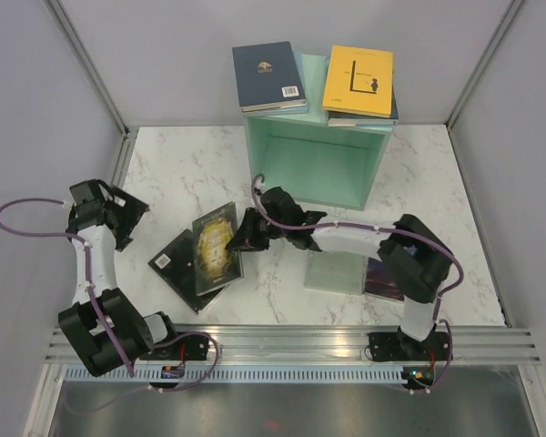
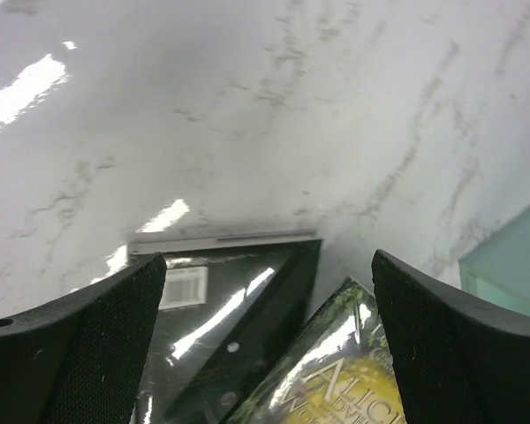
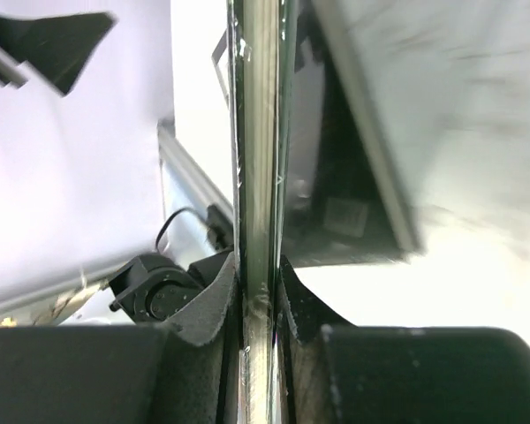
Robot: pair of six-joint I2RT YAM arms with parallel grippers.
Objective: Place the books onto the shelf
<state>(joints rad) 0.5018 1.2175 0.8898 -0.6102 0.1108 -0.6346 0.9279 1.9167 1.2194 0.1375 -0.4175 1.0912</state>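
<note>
Four books are seen on the top panel of the shelf (image 1: 317,159): a navy book (image 1: 267,76) over a light blue one on its left half, and a yellow book (image 1: 358,80) on its right half, laid over a darker book (image 1: 362,119) of which only an edge shows. The open front of the shelf is turned toward the arms. In front of the shelf and to its left, a gold-and-green book (image 1: 216,244) is held tilted up on edge, pinched by its thin side between the pressed-in fingers of the right gripper (image 1: 247,232). A black book (image 1: 175,264) is laid flat under it on the marble table (image 1: 191,164). In front of the right half of the shelf, a pale green book (image 1: 335,273) and a dark book (image 1: 383,279) are laid side by side, partly covered by the right arm. Farther left of the shelf, the left gripper (image 1: 127,217) is held with its fingers spread wide, apart from every book. Bare marble is seen between the shelf front and the raised book. The table is closed in by grey walls on three sides.
</note>
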